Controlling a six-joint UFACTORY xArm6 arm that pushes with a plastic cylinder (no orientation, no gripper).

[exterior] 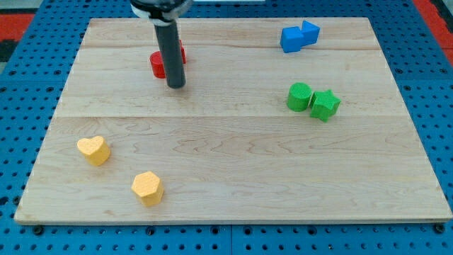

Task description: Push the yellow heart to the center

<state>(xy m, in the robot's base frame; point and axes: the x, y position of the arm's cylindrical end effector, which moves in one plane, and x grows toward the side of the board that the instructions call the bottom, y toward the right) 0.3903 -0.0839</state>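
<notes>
While nothing is being gripped by the fingerless rod, my tip (175,85) is being shown beside red blocks (158,64), well apart from the yellow heart (93,150) lying lower left on the board (233,184).

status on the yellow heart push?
My tip up top by red blocks. Yellow heart lower left, untouched. Path to center clear.
</notes>
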